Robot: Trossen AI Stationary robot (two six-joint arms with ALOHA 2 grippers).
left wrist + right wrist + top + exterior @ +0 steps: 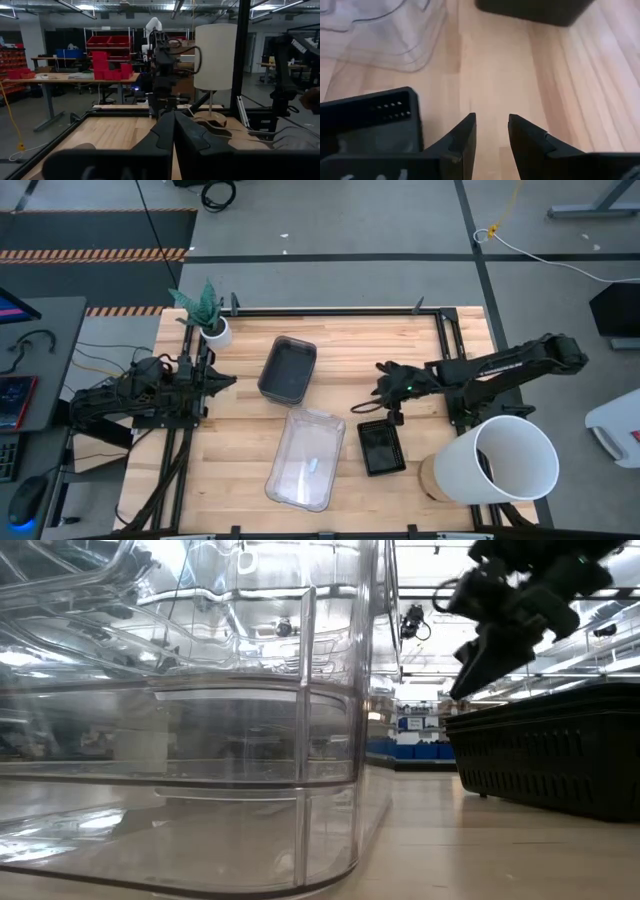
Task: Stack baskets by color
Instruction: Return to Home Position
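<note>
Three baskets rest on their bases on the wooden table: a smoky grey basket (pixel 288 370) toward the far side, a clear basket (pixel 306 458) near the front, and a black slatted basket (pixel 381 447) to the clear one's right. My right gripper (pixel 372 402) hovers open, slanting down, just beyond the black basket's far end (pixel 370 120); bare wood shows between its fingers (pixel 492 127). The low view shows it above the black basket (pixel 550 755). My left gripper (pixel 173 127) is shut and held level at the table's left, away from the baskets.
A lamp with a big white shade stands upright at the front right, close to the black basket. A small white plant pot (pixel 213 330) stands at the far left corner. A black frame rail (pixel 330 311) borders the table's edge.
</note>
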